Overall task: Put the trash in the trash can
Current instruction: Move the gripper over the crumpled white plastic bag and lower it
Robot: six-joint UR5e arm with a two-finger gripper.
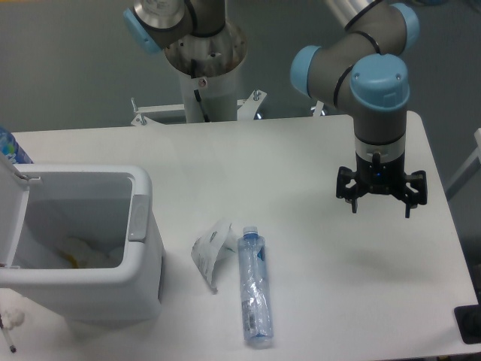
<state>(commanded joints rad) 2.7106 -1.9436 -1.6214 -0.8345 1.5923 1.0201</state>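
While partly cropped at left, trash can [143, 248], contents [86, 252] indistinct.

Plain matte grey floor [68, 68] fills most of the back, no windows in sight. In front sits a smooth white rectangular table [301, 158] with a rounded far corner. Lighting's soft and even, just faint shadows on the tabletop. Small dark square thing [469, 325] at the right edge.

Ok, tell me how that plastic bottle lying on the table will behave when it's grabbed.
The bottle looks clear and empty, so probably light. Its walls look crinkled, so they would likely give under the fingers. It lies on its side, so a nudge may roll it toward the wrapper.
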